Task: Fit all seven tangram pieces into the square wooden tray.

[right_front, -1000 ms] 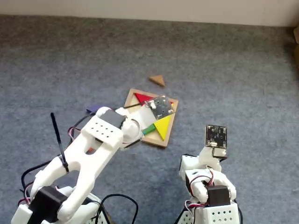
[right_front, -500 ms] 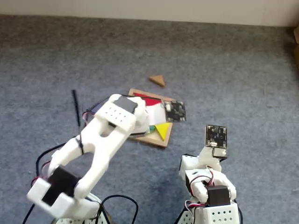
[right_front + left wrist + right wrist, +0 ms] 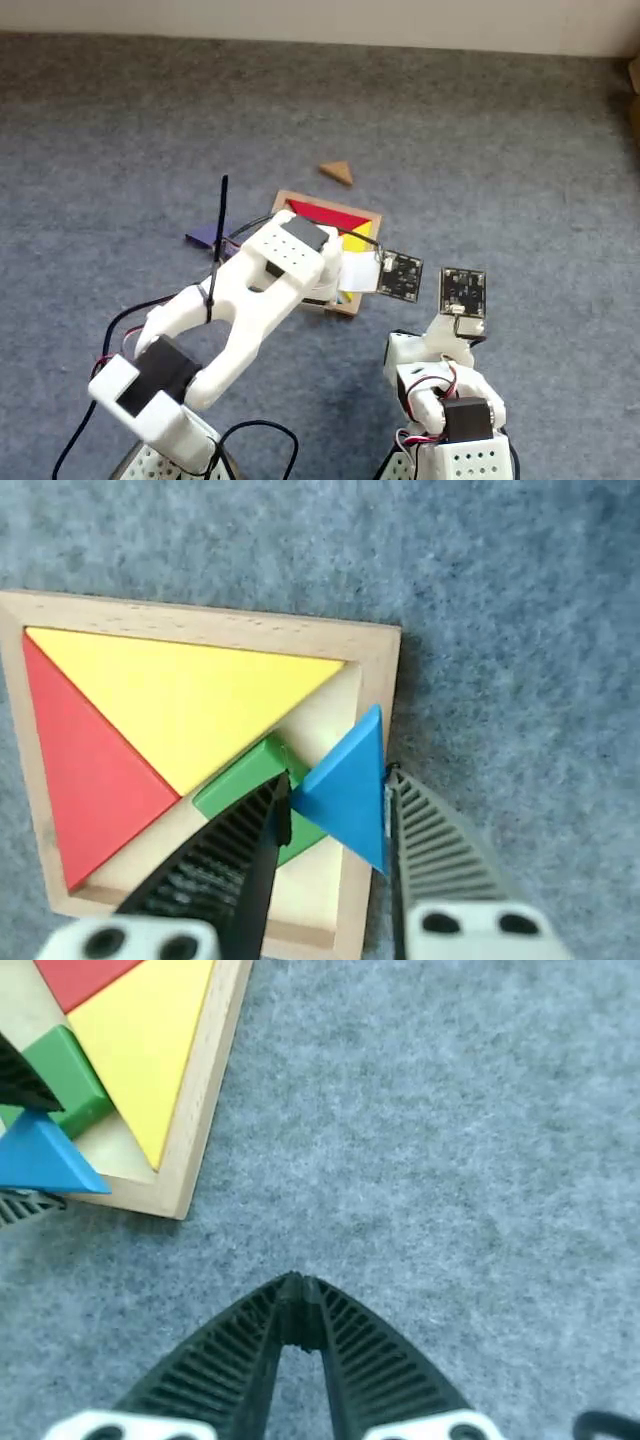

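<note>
Open worktop beside tray; bare tray corner crowded by green piece and blue triangle.

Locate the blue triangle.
In the left wrist view, the blue triangle sits gripped in the left tool, over the tray edge beside the green piece.

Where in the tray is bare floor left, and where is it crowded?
The tray has bare floor beside the green piece along two rims, partly below the held blue triangle. The red triangle and yellow triangle fill the other half.

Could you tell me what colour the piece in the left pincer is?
Blue triangle, left wrist view.
</note>
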You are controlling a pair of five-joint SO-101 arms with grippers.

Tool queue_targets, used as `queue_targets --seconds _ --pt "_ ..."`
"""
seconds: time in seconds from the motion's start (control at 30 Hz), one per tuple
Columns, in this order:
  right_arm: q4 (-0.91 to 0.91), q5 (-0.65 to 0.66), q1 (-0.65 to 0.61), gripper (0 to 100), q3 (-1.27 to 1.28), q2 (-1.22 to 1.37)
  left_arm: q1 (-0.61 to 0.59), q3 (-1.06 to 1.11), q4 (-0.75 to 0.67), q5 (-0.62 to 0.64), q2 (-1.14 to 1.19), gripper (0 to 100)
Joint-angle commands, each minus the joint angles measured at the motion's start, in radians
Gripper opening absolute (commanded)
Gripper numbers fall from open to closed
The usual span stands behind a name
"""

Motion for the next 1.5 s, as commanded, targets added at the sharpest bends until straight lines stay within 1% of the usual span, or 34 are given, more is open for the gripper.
queue_targets --seconds 0.0,0.17,0.3,0.47,0.57,0.73,0.83,0.93,1.03,1.1,1.17,1.27,1.37,1.47 --pt "-0.021 0.008 0.018 0.5 0.119 -0.016 -0.004 -0.107 0.002 0.106 0.015 22" --pt "-0.021 0.008 0.018 0.5 0.119 -0.016 -0.038 -0.162 0.006 0.117 0.018 22" --pt "-0.021 0.008 0.018 0.5 0.119 -0.016 -0.056 -0.186 0.072 0.118 0.007 22" --pt "-0.021 0.008 0.018 0.5 0.119 -0.016 -0.094 -0.185 0.104 0.189 -0.062 22" --pt "-0.021 0.008 0.018 0.5 0.119 -0.016 -0.125 -0.185 0.106 0.27 -0.131 22" --pt "-0.021 0.008 0.018 0.5 0.119 -0.016 -0.191 -0.15 0.106 0.473 -0.289 22" --pt "-0.021 0.008 0.018 0.5 0.119 -0.016 -0.265 -0.09 0.106 0.572 -0.387 22" --pt "-0.021 0.008 0.018 0.5 0.119 -0.016 -0.367 -0.019 0.107 0.629 -0.467 22" --pt "-0.021 0.008 0.018 0.5 0.119 -0.016 -0.475 0.053 0.152 0.591 -0.519 22" --pt "-0.021 0.008 0.018 0.5 0.119 -0.016 -0.532 0.097 0.195 0.528 -0.53 22" --pt "-0.021 0.008 0.018 0.5 0.119 -0.016 -0.581 0.14 0.227 0.466 -0.53 25" --pt "-0.021 0.008 0.018 0.5 0.119 -0.016 -0.661 0.216 0.232 0.384 -0.53 30" --pt "-0.021 0.008 0.018 0.5 0.119 -0.016 -0.72 0.275 0.232 0.253 -0.529 31" --pt "-0.021 0.008 0.018 0.5 0.119 -0.016 -0.756 0.346 0.212 0.172 -0.529 30"
